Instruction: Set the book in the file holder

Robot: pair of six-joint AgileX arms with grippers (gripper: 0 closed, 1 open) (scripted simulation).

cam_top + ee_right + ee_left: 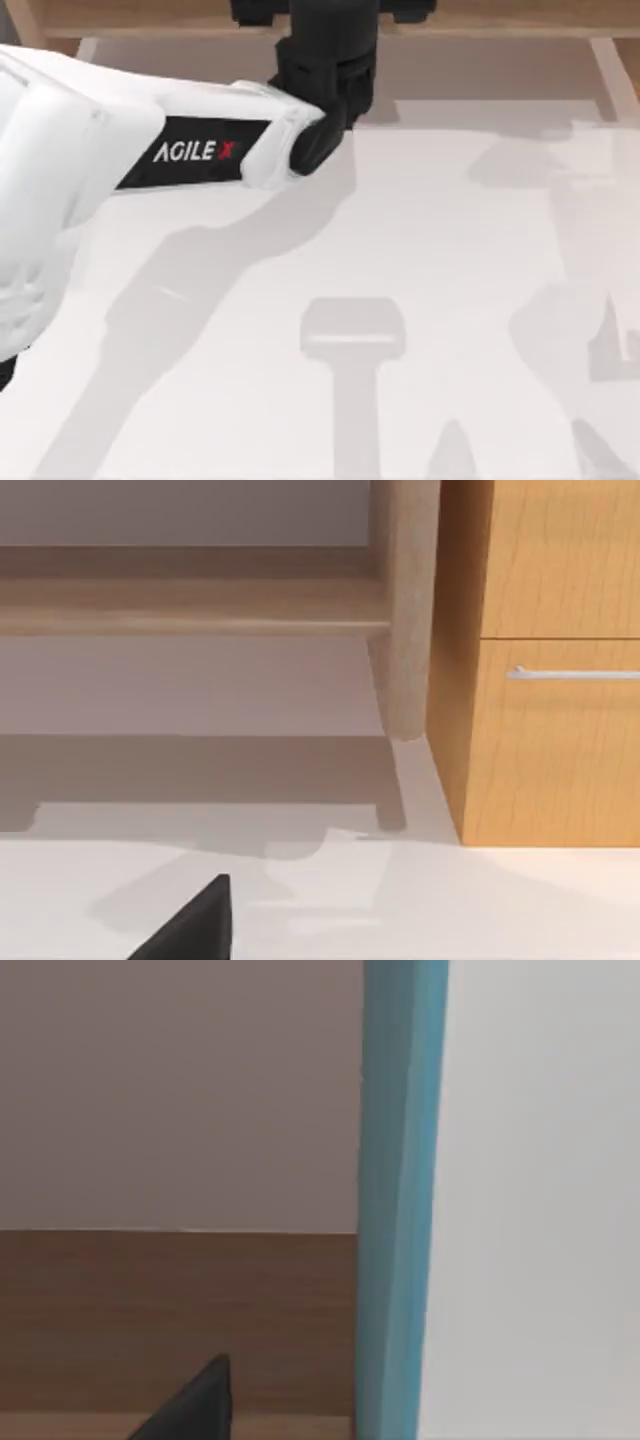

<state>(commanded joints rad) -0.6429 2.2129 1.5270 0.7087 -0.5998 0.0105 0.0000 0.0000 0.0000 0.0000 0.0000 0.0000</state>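
The book stands upright very close in the left wrist view, its white cover facing me and its teal edge running top to bottom. One dark fingertip of my left gripper shows beside it, with a gap between it and the teal edge. In the top view my left arm reaches across to the back middle of the table, with its black gripper at the wooden shelf board. The file holder is out of view. One dark fingertip of my right gripper hangs above the white table.
Brown wood lies behind the book. The right wrist view has the long wooden shelf, its pale leg and an orange wooden cabinet with a drawer handle. Shadows of the arms fall on the white table.
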